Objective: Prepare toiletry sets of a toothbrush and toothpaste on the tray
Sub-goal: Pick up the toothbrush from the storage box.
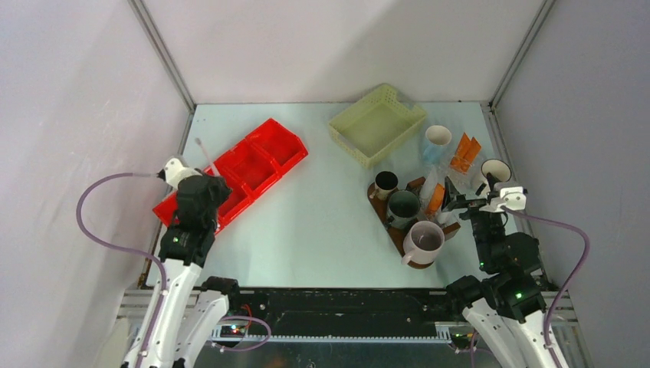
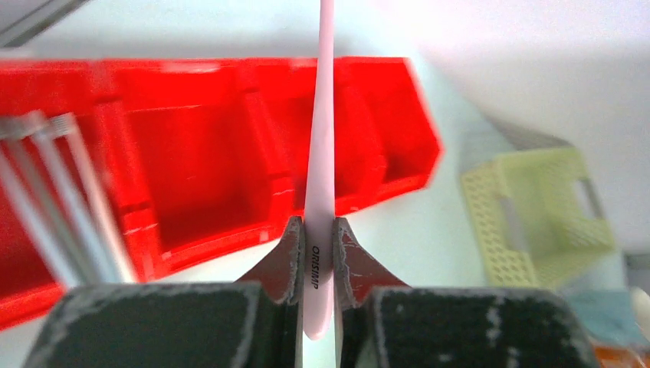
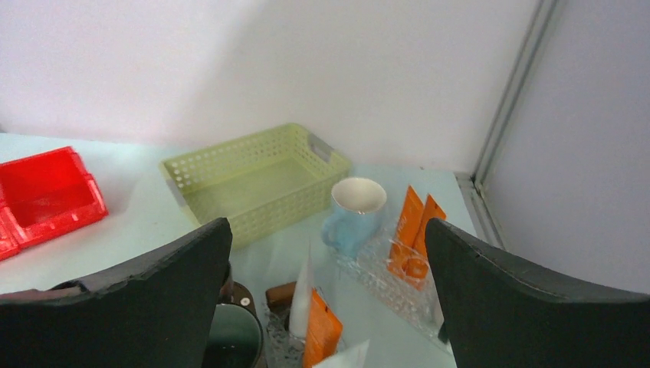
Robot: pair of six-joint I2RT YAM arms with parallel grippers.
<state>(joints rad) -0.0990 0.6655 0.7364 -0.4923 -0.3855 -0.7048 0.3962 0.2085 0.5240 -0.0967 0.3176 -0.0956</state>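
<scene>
left gripper [image 2: 314, 261], nearest item: jaws clenched on the lower handle of a slim white toothbrush [image 2: 322, 130], which stands between the pads and points away over the red compartmented bin [image 1: 287, 142]. the bin lies at an angle on the left side of the table [image 1: 322, 222], and blurred pale slim sticks [image 2: 65, 192] show at its left end, their kind not legible. mesh basket [image 1: 375, 126]: pale yellow, far centre, well apart from the bin. tray [image 1: 394, 230]: dark brown oval board, right of centre, carrying three mugs in a row: small dark brown mug [image 1: 385, 184] farthest, dark green mug [image 1: 403, 205] in the middle, mauve-grey mug [image 1: 423, 241] nearest the arms. an orange tube [image 1: 435, 199] lies just beside the dark green mug at the tray's right edge, with a white tube [image 3: 303, 295] next to it. light blue mug [image 1: 437, 142]: beyond the tray, by the basket's right corner. pair of orange tubes [image 1: 465, 152]: just right of that mug. white mug [image 1: 494, 172]: far right. right gripper [image 3: 326, 230]: jaws spread wide, grasping nothing, held above the tray's right edge near the orange tube.
</scene>
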